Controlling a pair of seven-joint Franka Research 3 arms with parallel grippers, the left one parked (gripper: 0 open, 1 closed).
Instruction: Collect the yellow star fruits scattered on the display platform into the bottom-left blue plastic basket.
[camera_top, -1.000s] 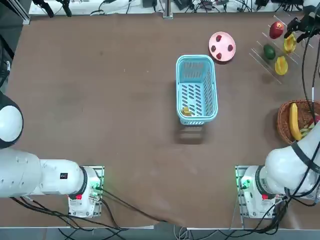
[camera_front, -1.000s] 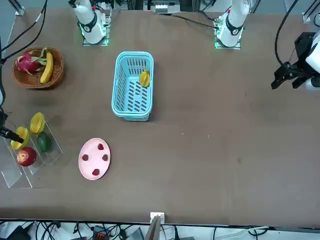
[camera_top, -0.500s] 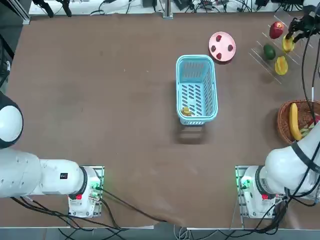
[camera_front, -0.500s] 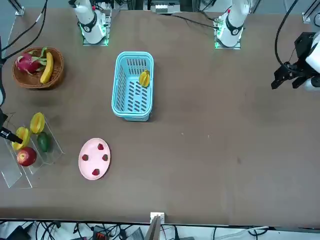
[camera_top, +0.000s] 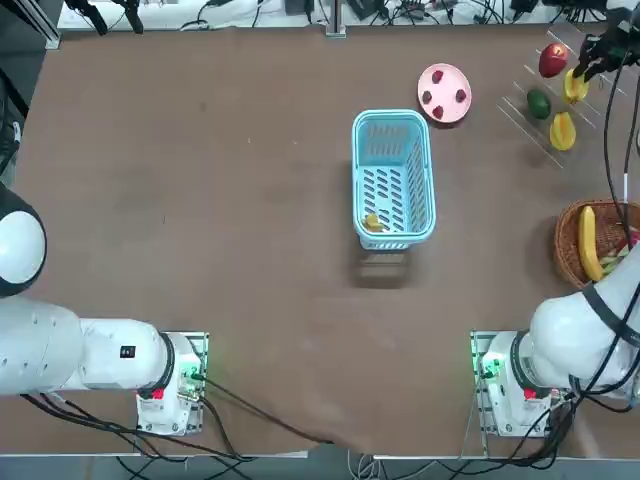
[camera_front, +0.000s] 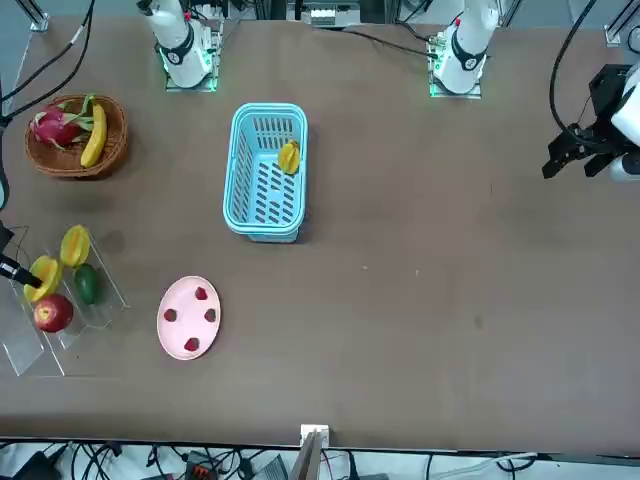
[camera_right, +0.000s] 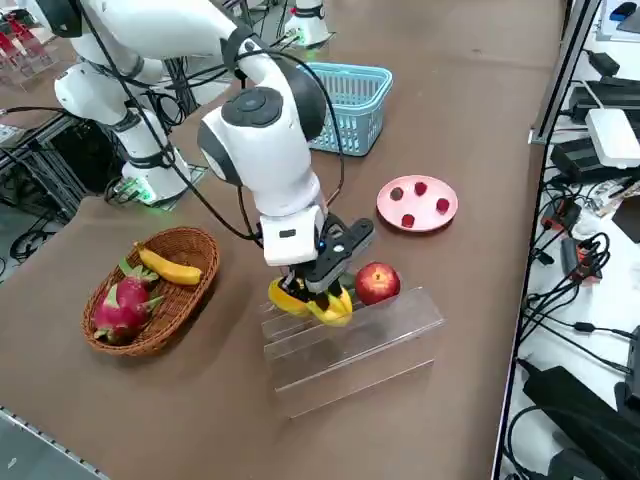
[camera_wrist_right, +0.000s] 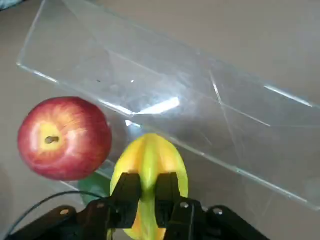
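Observation:
My right gripper (camera_wrist_right: 146, 192) is shut on a yellow star fruit (camera_wrist_right: 150, 162) over the clear display platform (camera_wrist_right: 210, 105), right beside a red apple (camera_wrist_right: 64, 137). From overhead the gripper (camera_top: 592, 58) and the held star fruit (camera_top: 575, 86) sit at the far right corner of the table. A second star fruit (camera_top: 562, 131) rests on the platform (camera_top: 520, 112) nearer the robot. The third star fruit (camera_top: 372, 222) lies inside the blue plastic basket (camera_top: 392, 115) at mid-table. From the side, the gripper (camera_right: 322, 290) hides part of the held fruit (camera_right: 335, 306).
A green fruit (camera_top: 539, 102) lies on the platform next to the apple (camera_top: 552, 60). A pink plate (camera_top: 444, 80) with small red berries stands between basket and platform. A brown woven basket (camera_top: 572, 250) with a banana (camera_top: 589, 242) sits at the right edge.
The gripper with the star fruit in it has shifted slightly away from the robot's base. Nothing else has moved.

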